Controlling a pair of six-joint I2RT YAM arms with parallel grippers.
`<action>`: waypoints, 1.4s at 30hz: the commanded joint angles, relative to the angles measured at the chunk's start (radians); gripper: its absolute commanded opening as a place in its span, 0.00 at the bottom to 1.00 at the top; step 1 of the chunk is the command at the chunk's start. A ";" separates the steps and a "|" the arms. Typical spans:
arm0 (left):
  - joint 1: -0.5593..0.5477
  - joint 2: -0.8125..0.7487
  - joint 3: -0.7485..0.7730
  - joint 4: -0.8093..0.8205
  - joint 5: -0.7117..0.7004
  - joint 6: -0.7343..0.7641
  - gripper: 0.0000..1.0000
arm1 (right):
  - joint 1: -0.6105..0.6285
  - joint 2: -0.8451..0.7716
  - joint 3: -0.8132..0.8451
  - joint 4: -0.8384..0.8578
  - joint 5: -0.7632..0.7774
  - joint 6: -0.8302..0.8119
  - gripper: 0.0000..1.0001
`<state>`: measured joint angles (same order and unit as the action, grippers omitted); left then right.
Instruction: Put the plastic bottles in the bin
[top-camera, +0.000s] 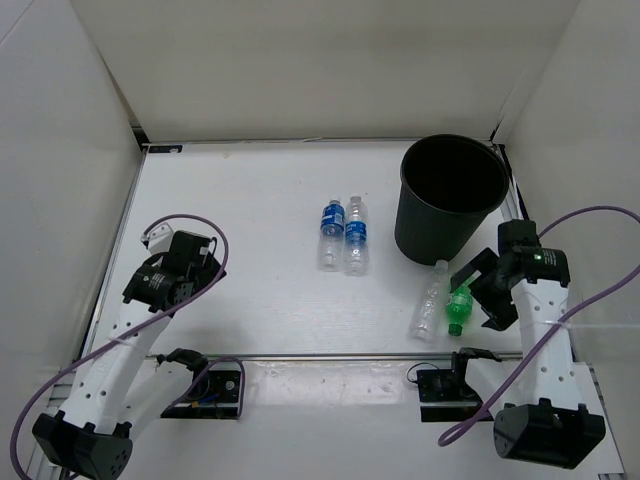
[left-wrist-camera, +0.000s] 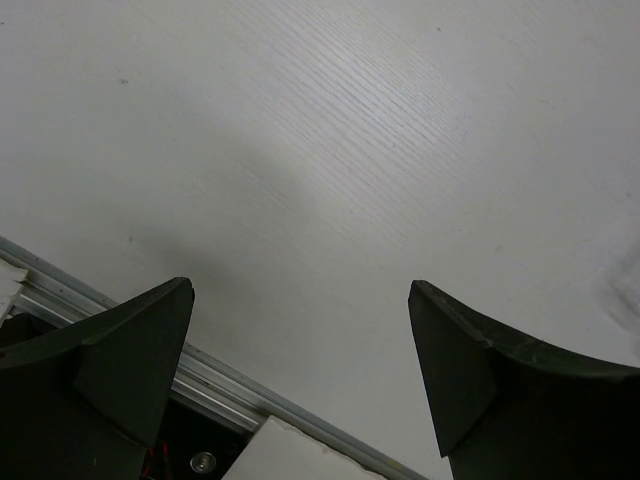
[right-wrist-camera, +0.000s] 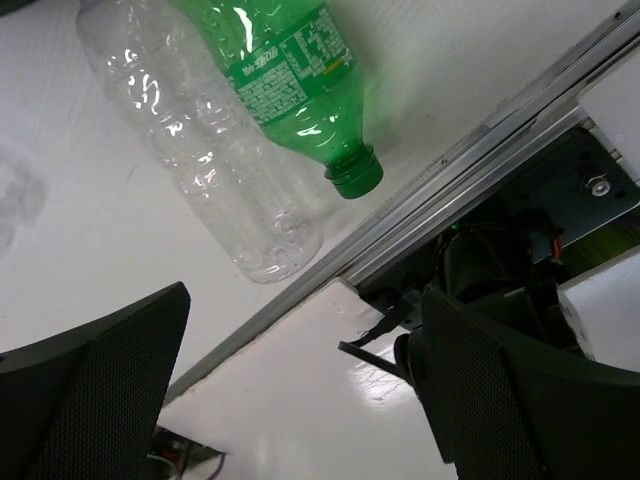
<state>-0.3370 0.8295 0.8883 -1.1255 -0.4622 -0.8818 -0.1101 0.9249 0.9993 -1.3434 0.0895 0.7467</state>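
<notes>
The black bin (top-camera: 432, 232) stands upright at the back right. Two clear blue-labelled bottles (top-camera: 332, 232) (top-camera: 356, 235) lie side by side in the middle of the table. A plain clear bottle (top-camera: 430, 300) and a green bottle (top-camera: 458, 310) lie side by side in front of the bin. My right gripper (top-camera: 482, 290) is open and empty, just right of the green bottle. In the right wrist view the green bottle (right-wrist-camera: 285, 70) and clear bottle (right-wrist-camera: 210, 170) lie beyond my open gripper (right-wrist-camera: 300, 380). My left gripper (top-camera: 197, 257) is open and empty at the left, over bare table (left-wrist-camera: 300, 370).
An aluminium rail (top-camera: 330, 357) runs along the table's near edge, with black arm mounts (top-camera: 215, 390) (top-camera: 445, 383) below it. White walls enclose the table on three sides. Purple cables (top-camera: 590, 215) loop from both arms.
</notes>
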 joint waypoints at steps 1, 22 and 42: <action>0.003 -0.006 -0.020 -0.008 -0.036 -0.023 1.00 | 0.026 -0.004 -0.028 0.016 0.027 -0.035 1.00; 0.003 0.054 -0.038 0.018 -0.023 -0.022 1.00 | -0.029 0.319 -0.145 0.250 0.116 -0.090 1.00; 0.003 0.111 -0.038 0.027 -0.023 -0.022 1.00 | -0.155 0.442 -0.185 0.332 0.107 -0.090 0.60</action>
<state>-0.3367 0.9390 0.8570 -1.1133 -0.4698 -0.8993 -0.2558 1.3697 0.8196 -1.0187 0.1814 0.6617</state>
